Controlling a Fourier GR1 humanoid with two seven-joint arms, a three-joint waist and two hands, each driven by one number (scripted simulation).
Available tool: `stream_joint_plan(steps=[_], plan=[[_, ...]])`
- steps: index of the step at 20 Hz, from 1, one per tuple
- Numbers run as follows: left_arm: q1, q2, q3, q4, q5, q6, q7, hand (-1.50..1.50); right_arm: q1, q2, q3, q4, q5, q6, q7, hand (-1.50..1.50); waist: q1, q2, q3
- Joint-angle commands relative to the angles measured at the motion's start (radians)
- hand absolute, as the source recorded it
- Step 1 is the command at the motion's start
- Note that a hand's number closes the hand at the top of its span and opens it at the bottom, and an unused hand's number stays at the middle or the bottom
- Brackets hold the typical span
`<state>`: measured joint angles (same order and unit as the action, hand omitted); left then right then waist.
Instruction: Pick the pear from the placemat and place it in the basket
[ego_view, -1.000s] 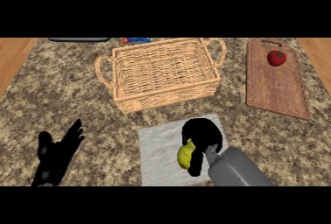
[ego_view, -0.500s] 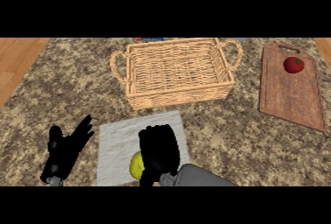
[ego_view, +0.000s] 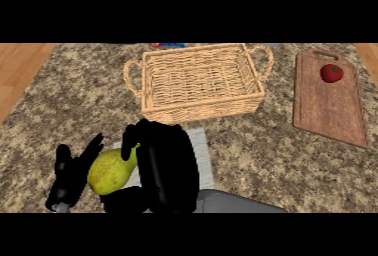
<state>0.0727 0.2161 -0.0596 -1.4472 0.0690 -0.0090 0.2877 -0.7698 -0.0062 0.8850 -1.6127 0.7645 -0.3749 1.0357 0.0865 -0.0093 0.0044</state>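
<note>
- While the right hand (ego_view: 164, 167) curls beside the pear (ego_view: 111, 171), seemingly clasping it above the placemat (ego_view: 201, 155), the basket (ego_view: 199, 80) waits ahead;
- left hand (ego_view: 70, 175) rests, fingers straight, beside the pear;
- risk: the pear slipping sideways, or clipping the basket's near rim.

Pear (ego_view: 109, 171) yellow-green. Both hands black: right hand (ego_view: 166, 165), left hand (ego_view: 70, 175). Right forearm (ego_view: 232, 204) grey. Basket (ego_view: 201, 82) tan wicker weave. Placemat (ego_view: 201, 155) pale grey. Countertop (ego_view: 280, 165) speckled brown-beige granite. Cutting board (ego_view: 328, 105) reddish-brown wood grain; tomato (ego_view: 331, 73) red, green stem.
</note>
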Motion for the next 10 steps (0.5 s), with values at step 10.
stream_joint_plan(steps=[10], plan=[[0.03, 0.015, 0.033, 0.029, 0.01, -0.004, 0.012, 0.0, -0.474, 0.006, -0.252, 0.112, -0.017, -0.053, 0.365, 1.5, -0.037, 0.0, -0.009]])
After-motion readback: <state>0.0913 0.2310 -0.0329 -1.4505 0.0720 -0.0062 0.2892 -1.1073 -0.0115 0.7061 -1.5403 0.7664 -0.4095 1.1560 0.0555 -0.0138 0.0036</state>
